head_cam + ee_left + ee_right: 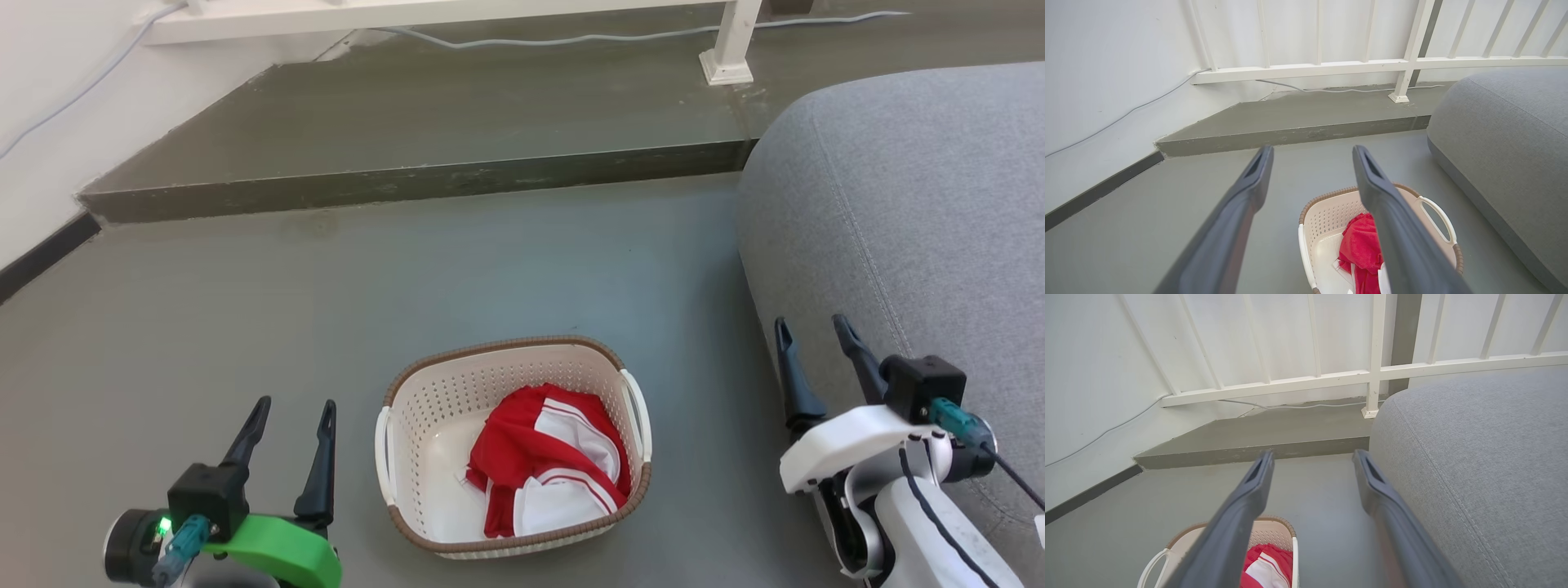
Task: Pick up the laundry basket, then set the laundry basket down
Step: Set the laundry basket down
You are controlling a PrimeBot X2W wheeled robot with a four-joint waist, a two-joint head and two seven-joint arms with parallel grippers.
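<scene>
Laundry basket [454, 394]: perforated cream plastic; rounded-rectangular

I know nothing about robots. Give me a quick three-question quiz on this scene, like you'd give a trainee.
1. True or false: the left gripper is holding the basket.
2. What lies in the basket? A) a red-and-white garment B) blue towels C) nothing
3. Fill in: the grey sofa is on the robot's ____ side.

Key: 1 false, it is open and apart from the basket, which sits on the floor. 2 A. 3 right.
</scene>
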